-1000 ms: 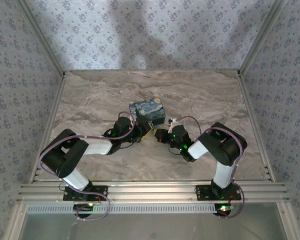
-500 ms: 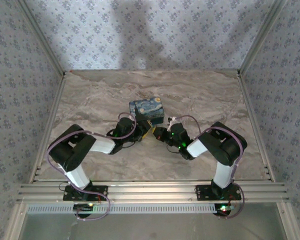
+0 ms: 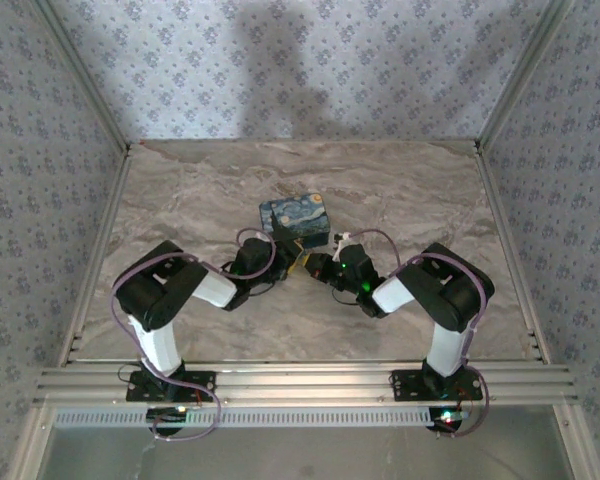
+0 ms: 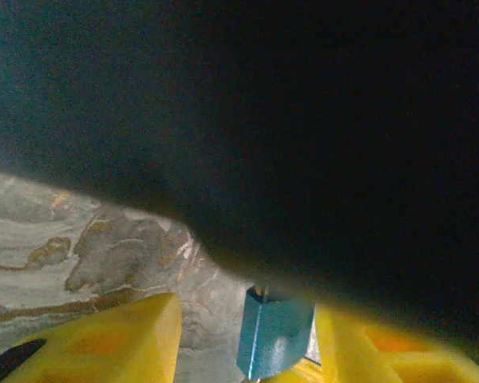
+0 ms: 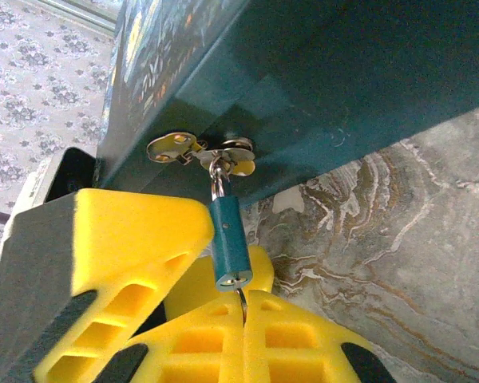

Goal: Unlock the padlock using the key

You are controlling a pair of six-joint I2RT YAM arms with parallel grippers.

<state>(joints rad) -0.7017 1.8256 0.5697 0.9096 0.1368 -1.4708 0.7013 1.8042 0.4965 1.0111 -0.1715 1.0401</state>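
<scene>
The padlock [image 5: 228, 247] hangs by its shackle from the hasp [image 5: 199, 150] on the blue box [image 3: 295, 221], at the box's 6 o'clock side, near the middle of the table [image 3: 410, 190]. The right gripper [image 5: 243, 311] sits at 4 o'clock of the lock, jaws closed tight on the key [image 5: 241, 294], which meets the lock's underside. The left gripper [image 4: 247, 327] sits at 8 o'clock, jaws partly open astride the lock body, with a gap on one side.
</scene>
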